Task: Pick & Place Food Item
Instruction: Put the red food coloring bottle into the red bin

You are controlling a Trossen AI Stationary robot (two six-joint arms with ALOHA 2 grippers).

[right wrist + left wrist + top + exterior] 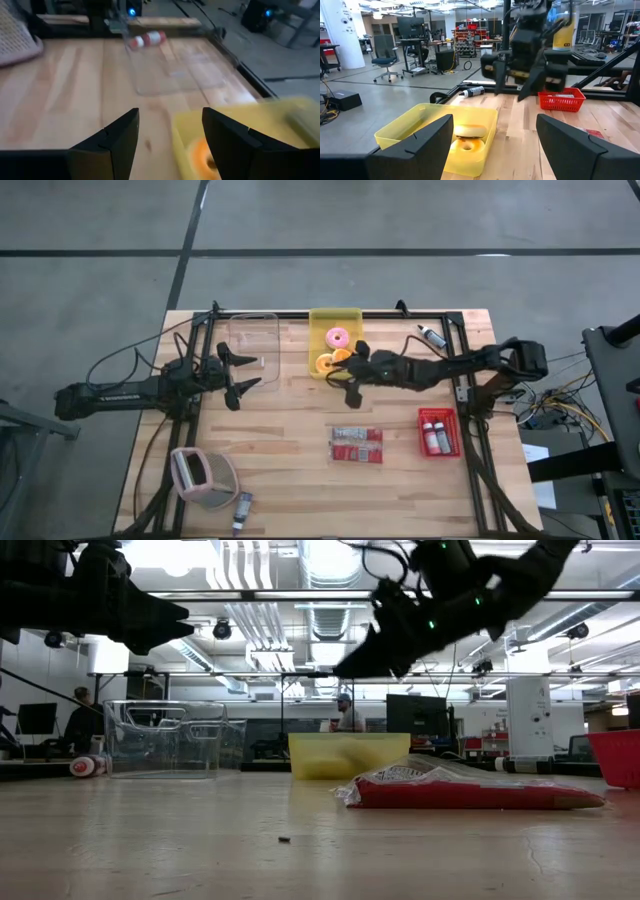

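Right gripper [349, 370] jaws spread, empty, over the yellow plastic bin's [334, 318] near edge by orange donut [324, 363]. Left gripper [240, 375] jaws spread beside clear plastic container [252, 332].

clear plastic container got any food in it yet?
No. In the high view the clear plastic container shows no food in it, while the donuts lie in the yellow plastic bin.

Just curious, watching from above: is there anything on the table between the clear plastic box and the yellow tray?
No. In the high view the clear box and the yellow tray sit side by side at the table's far edge, with only bare wood between them.
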